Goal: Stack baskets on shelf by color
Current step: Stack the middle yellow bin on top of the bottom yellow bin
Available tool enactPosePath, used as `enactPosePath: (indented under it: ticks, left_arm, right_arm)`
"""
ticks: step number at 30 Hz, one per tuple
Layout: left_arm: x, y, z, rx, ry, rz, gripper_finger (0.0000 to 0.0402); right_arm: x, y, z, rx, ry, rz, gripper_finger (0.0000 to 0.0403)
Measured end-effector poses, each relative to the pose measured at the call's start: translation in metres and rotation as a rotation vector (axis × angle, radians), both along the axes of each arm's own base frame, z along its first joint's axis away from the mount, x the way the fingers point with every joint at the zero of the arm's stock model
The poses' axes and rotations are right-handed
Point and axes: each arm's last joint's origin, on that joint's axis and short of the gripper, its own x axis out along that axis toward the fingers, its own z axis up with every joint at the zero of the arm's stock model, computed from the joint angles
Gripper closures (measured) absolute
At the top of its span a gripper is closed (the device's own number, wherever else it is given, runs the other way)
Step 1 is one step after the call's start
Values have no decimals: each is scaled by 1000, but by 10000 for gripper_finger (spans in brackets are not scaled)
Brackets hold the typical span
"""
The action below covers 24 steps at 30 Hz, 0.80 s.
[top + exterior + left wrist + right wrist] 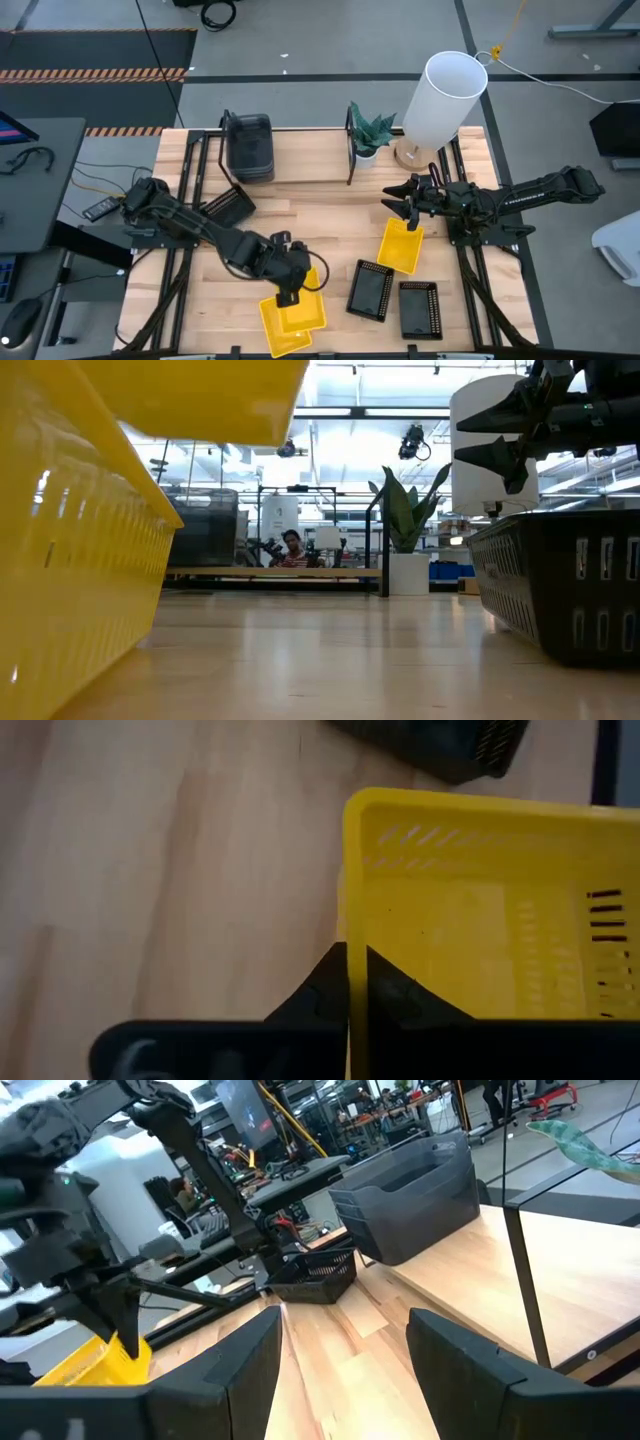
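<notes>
The left gripper [290, 291] is clenched on the rim of a bright yellow plastic basket [303, 312] near the table's front edge. The right gripper [404, 203], fingers spread, hovers above another yellow basket [400, 247]. The long light-wood shelf [300, 165] carries stacked grey baskets [249, 145].

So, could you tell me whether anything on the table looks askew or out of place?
Yes: the black mesh basket lies skewed, on the table by the arm frame. The left gripper pinches a yellow basket's rim.
</notes>
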Motion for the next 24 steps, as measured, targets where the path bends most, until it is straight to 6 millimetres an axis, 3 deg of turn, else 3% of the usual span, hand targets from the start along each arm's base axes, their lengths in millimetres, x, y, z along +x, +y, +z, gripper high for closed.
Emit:
enactPosePath:
  ticks: [6,13,24]
  left_arm:
    - [-17,-18,-19,-22,50,41,391]
    - [-26,-35,-19,-43,39,20,391]
    - [-28,-48,-34,-3,52,33,391]
  right_arm:
    - [0,0,0,0,0,0,182]
    - [0,0,0,0,0,0,182]
    - [0,0,0,0,-3,0,182]
